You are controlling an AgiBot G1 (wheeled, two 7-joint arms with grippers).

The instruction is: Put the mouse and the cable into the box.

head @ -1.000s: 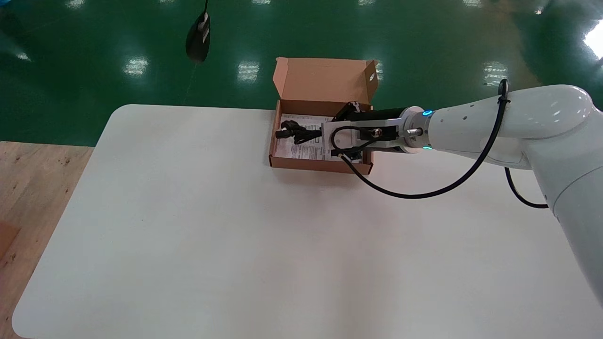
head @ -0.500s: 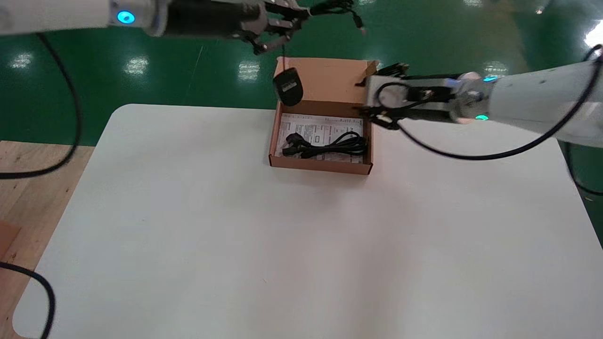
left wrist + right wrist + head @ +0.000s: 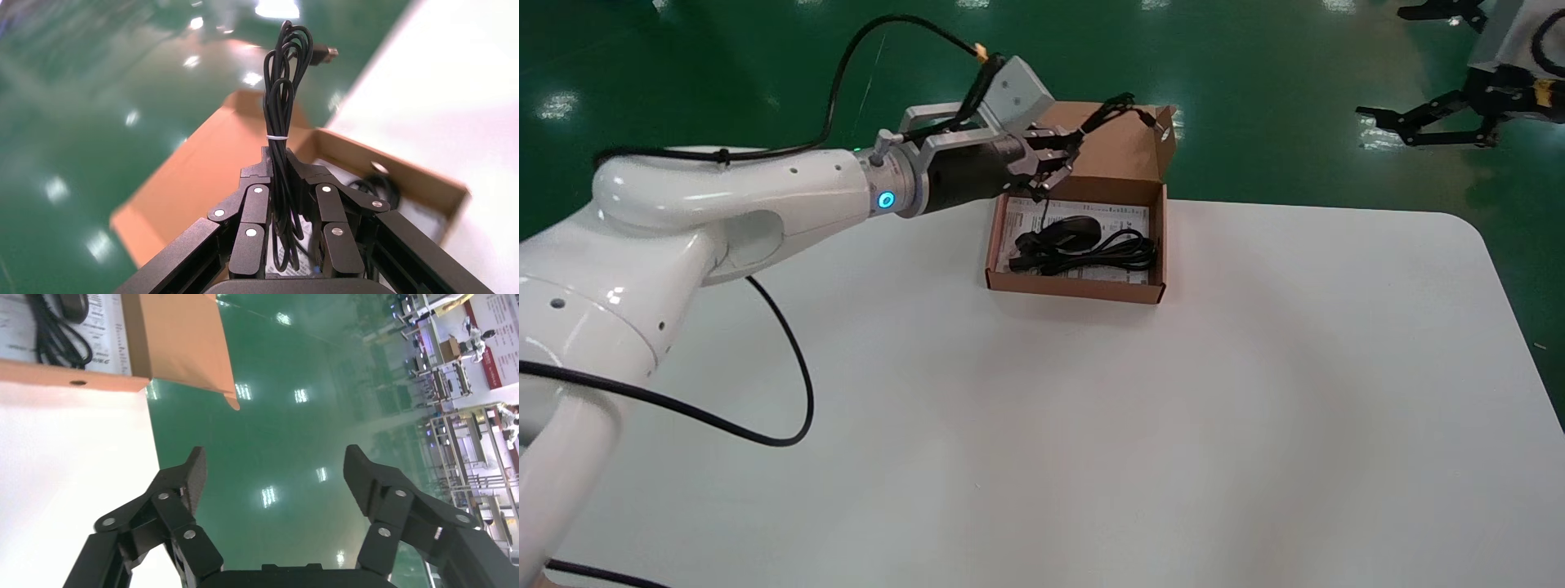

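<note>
The open cardboard box [image 3: 1075,288] stands at the table's far edge. Inside it lie the black power cable [image 3: 1122,251] and the black mouse [image 3: 1065,232]. My left gripper [image 3: 1060,157] hovers over the box's back left corner, shut on the mouse's tied cord bundle [image 3: 1109,110], which sticks out past the fingertips. In the left wrist view the cord bundle [image 3: 280,92] runs between the closed fingers [image 3: 256,211], above the box lid [image 3: 202,168]. My right gripper [image 3: 1424,124] hangs open and holds nothing, off the table's far right; in its own view the gripper [image 3: 274,471] faces green floor.
The white table [image 3: 1042,425] reaches from the box to the near edge. Green floor [image 3: 1295,82] lies beyond it. The box's lid [image 3: 1091,151] stands upright at the back. The right wrist view catches the box's flap [image 3: 177,343] and the cable [image 3: 58,340].
The left arm came down and lowered the hanging mouse into the box, still holding its cord. The right arm pulled away from the box, up to the far right.
</note>
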